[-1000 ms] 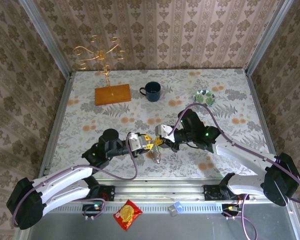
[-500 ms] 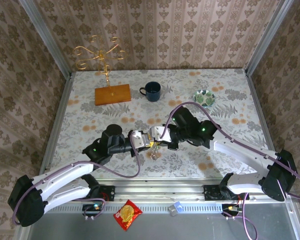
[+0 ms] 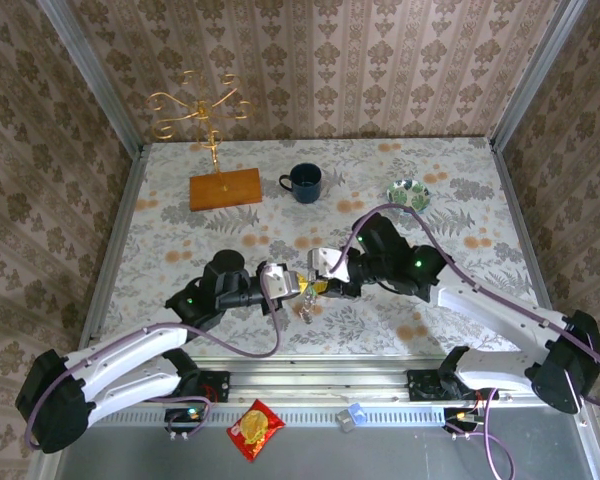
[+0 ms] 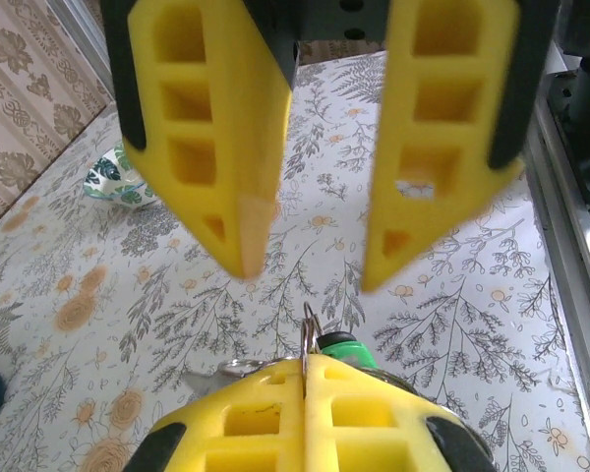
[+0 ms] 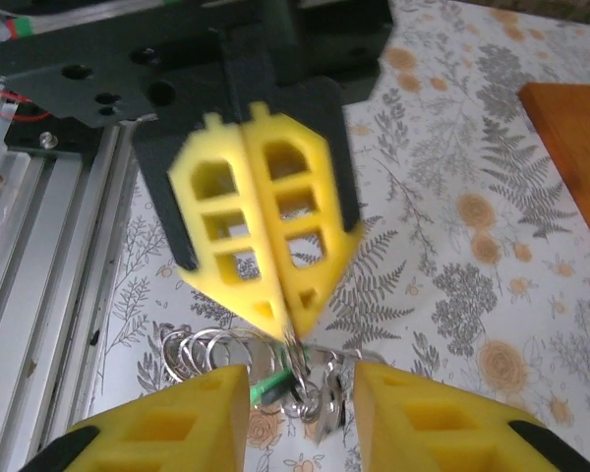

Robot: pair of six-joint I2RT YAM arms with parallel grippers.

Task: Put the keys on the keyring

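Observation:
My left gripper [image 4: 305, 362] is shut on a small metal keyring [image 4: 306, 329] that sticks up edge-on between its yellow pads. A green-headed key [image 4: 346, 346] hangs just behind them. In the right wrist view the left gripper [image 5: 287, 323] points down at a dangling bunch: several loose rings [image 5: 192, 349], the green key [image 5: 270, 385] and metal keys [image 5: 324, 403]. My right gripper [image 5: 293, 413] stands open, one finger on each side of the bunch. From above, the left gripper [image 3: 298, 287] and right gripper [image 3: 320, 285] meet tip to tip, with the bunch [image 3: 305, 312] below. The grey strap is hidden.
A dark blue mug [image 3: 304, 182] stands at the back centre. A wooden base [image 3: 225, 188] carries a gold wire stand [image 3: 195, 105] at the back left. A patterned bowl [image 3: 408, 193] sits at the back right. A red snack packet [image 3: 255, 428] lies below the table's front rail.
The left gripper has closed on the ring. The right gripper opened and eased back slightly. The bunch has shifted a little left.

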